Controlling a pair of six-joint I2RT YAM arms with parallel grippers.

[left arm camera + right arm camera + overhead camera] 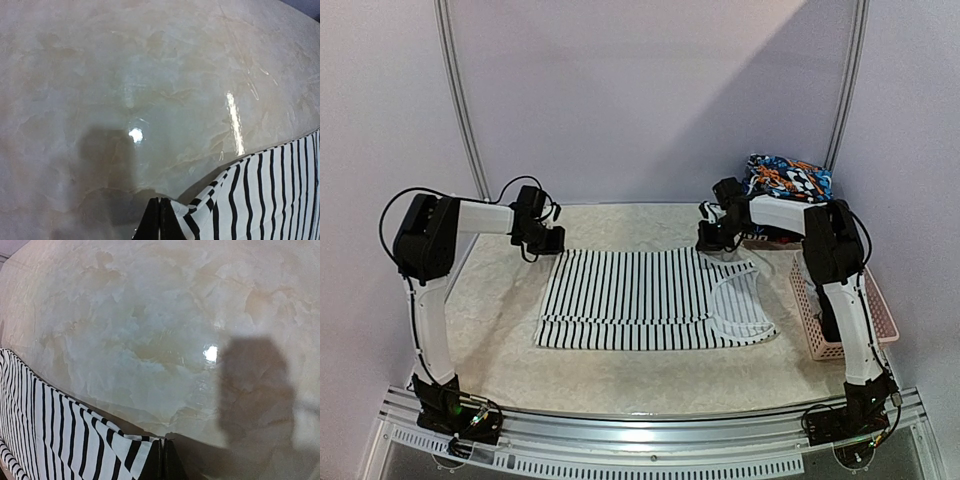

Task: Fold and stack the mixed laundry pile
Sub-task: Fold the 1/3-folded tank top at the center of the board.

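The striped top point(640, 300) lies spread flat on the desk point(500, 330), its long axis running left to right, hem to the left and neck and straps to the right. Each arm has one far corner. The left pincer point(545, 243) is clenched on the far-left corner, and its wrist view shows the tips point(160, 222) pinched on the striped edge point(260, 200). The right pincer point(710, 240) is clenched on the far-right corner by the strap, which its wrist view also shows point(163, 460), with the cloth point(65, 440) trailing away to its left.

The whole garment lies on the near side of both pincers, towards the arm bases. A fold would likely mean carrying the far edge over to the near edge, both arms moving evenly so the stripes stay square.

The pink basket point(885, 320) stands at the right edge of the desk. A blue-and-orange patterned bundle point(790, 180) is heaped at its far end. The right arm hides most of the basket's inside.
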